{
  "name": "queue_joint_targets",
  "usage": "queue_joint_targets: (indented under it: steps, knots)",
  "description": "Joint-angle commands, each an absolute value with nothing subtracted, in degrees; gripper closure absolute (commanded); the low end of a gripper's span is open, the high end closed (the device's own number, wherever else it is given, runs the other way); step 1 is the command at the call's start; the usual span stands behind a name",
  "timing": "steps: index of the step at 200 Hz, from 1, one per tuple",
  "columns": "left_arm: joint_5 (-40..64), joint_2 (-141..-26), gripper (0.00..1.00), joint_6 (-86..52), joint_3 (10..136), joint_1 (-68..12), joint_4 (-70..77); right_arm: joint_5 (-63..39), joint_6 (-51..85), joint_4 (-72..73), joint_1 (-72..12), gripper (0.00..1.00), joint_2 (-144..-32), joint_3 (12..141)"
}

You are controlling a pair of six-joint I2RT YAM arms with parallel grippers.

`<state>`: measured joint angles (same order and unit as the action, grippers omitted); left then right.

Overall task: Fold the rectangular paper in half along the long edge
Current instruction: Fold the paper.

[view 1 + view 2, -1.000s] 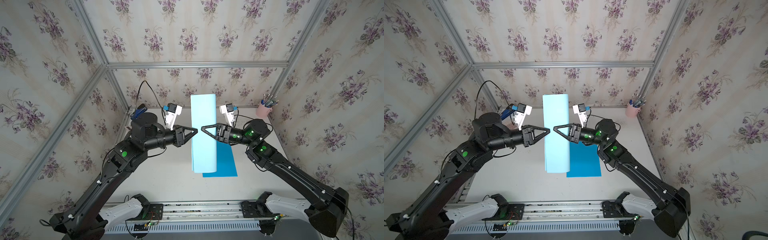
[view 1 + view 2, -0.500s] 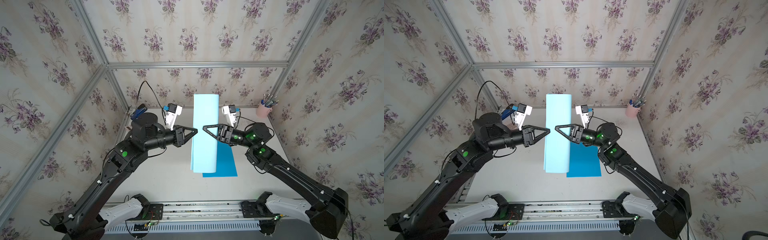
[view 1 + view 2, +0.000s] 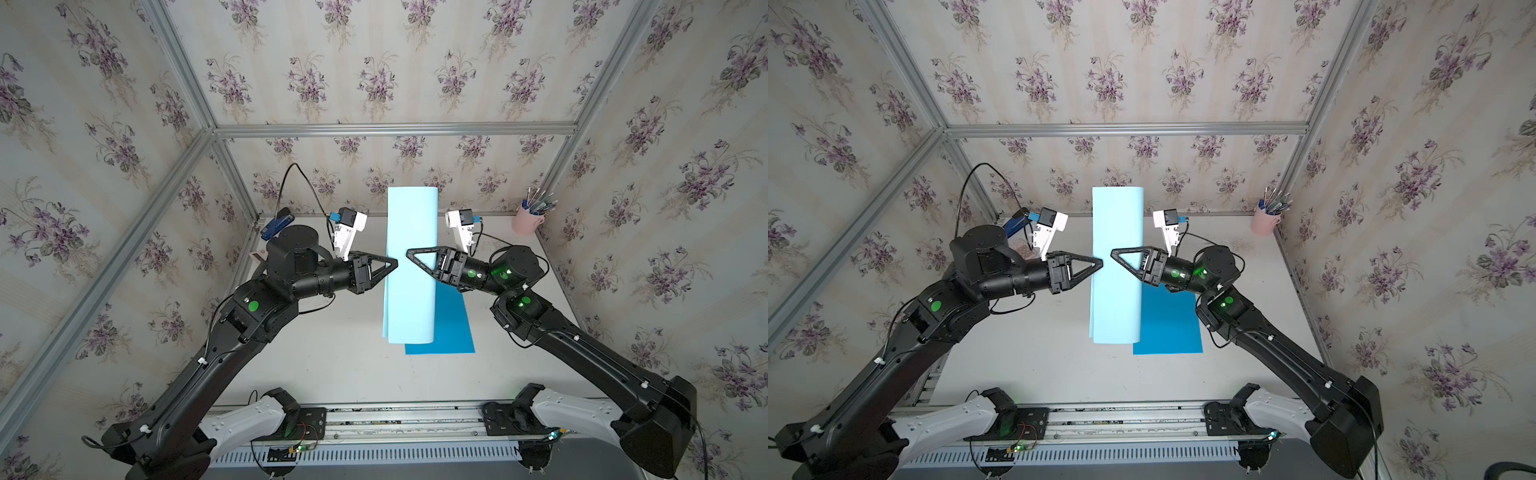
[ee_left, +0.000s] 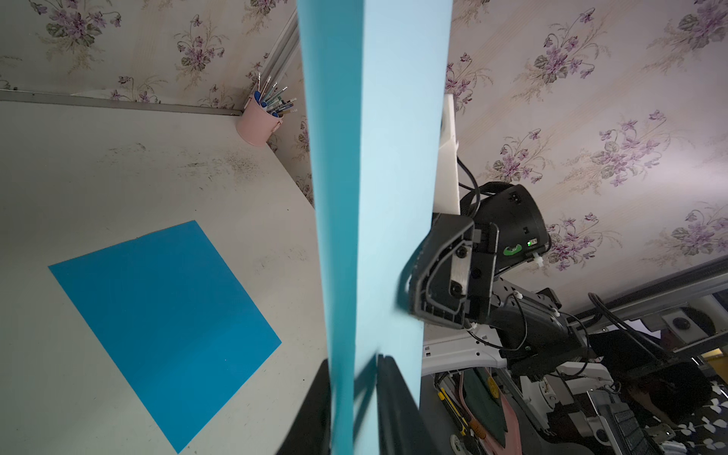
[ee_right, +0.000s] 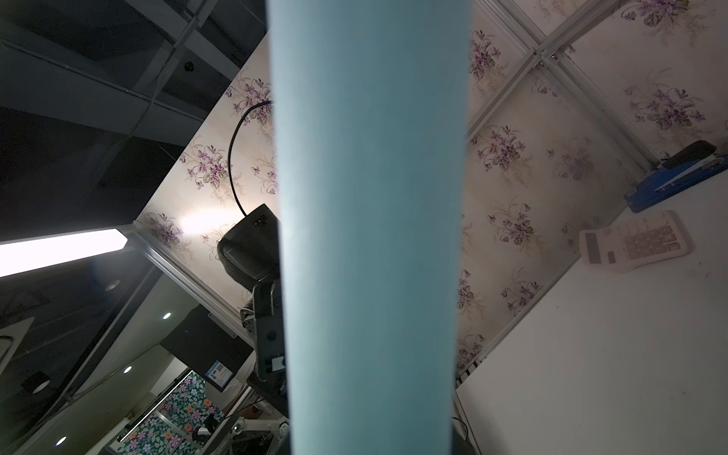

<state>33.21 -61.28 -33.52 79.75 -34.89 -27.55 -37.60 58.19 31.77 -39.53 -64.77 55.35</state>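
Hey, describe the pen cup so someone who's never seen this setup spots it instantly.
Find the white table and follow it to the far corner on the robot's right, where two flowered walls meet. A small pink cup stands there, bristling with pens: the only upright container.

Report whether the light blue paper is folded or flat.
Folded over, uncreased: light blue paper shows a rounded bend along one long side and two layers at its near end.

Held-up paper (image 3: pixel 409 266) blocks the middle; free room nr table (image 3: pixel 332 374) front (pen cup (image 3: pixel 527 222) far corner).
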Motion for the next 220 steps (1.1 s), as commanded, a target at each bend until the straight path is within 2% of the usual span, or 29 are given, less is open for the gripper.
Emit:
queue_joint_targets:
  steps: [1,124,220]
  knots:
    - [34.09,-61.35,0.77,-33.49,79.72,-34.90,-25.39,-36.13,57.16,32.94,-39.65,0.70,-64.18,55.53]
    - [35.42,-61.65,0.78,-34.47,78.42,-34.93,-23.73,-32.42,56.18,32.40,-40.51,0.72,-64.43,55.04]
    - [35.50,-61.44,0.86,-34.40,78.18,-34.91,-23.64,-30.07,55.98,32.48,-40.78,0.72,-63.63,54.19]
